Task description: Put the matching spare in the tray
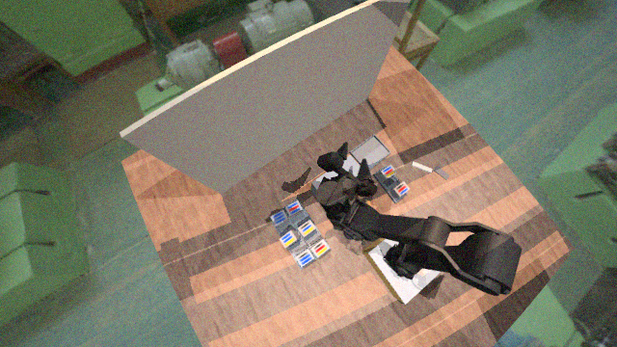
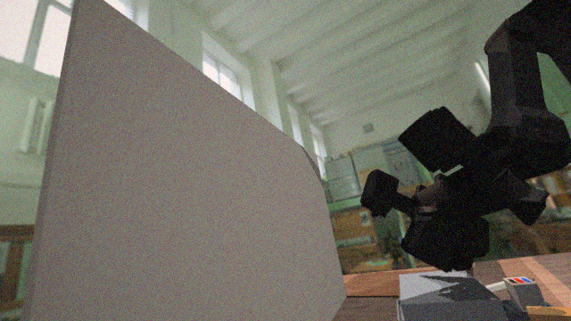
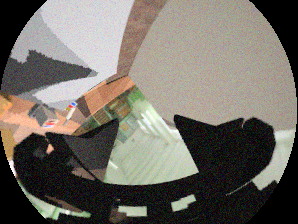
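My gripper [image 1: 354, 153] [image 3: 146, 119] is open, with nothing seen between its fingers. It is raised above the table and faces the tall grey panel. A grey tray [image 1: 371, 152] with a dark rim lies just beyond it. Several small spares with coloured stripes stand in a group [image 1: 307, 228] left of the arm. Two more striped units, one near the tray [image 1: 388, 171] and one nearer the arm [image 1: 401, 189], stand on its right; a striped grey block also shows in the exterior view [image 2: 526, 294]. I cannot make out the mounted unit or its back code.
The tall grey panel [image 1: 270, 106] [image 2: 187, 178] [image 3: 215, 65] stands along the back. A pale grey surface [image 2: 417, 285] [image 3: 95, 25] lies below the gripper, partly shadowed. A white stick [image 1: 422, 167] lies right of the striped pair. A white plate [image 1: 402, 289] is under the arm's base.
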Controlling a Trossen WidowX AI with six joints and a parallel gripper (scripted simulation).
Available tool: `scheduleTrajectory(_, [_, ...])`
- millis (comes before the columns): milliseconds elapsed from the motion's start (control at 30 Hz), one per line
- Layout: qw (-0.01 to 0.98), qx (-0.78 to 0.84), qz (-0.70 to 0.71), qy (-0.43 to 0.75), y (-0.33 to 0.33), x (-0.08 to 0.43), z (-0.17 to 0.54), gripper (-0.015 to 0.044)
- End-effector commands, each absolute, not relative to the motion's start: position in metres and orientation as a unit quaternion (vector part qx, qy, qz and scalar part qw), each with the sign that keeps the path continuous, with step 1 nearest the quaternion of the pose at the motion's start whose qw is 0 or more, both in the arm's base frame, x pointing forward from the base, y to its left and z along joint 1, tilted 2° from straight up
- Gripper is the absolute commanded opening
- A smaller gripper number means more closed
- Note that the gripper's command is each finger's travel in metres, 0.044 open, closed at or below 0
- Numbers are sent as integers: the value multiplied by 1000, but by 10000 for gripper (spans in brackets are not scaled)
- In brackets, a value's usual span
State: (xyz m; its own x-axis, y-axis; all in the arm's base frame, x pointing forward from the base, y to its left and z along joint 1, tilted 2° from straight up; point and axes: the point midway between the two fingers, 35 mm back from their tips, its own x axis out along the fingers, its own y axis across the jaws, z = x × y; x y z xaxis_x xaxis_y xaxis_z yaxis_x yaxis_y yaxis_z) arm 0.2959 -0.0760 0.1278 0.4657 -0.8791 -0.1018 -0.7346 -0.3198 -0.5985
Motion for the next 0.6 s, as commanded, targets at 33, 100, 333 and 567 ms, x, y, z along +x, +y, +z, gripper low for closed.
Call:
scheduleTrajectory(33, [296,-803,-122,502,-76,296,128,440])
scheduleTrajectory(100, [296,-803,-122,502,-76,296,128,440])
scheduleTrajectory(333, [343,-777,-148,506,-97,311,140,440])
scheduleTrajectory(567, [438,-751,-120,479,-93,355,138,440])
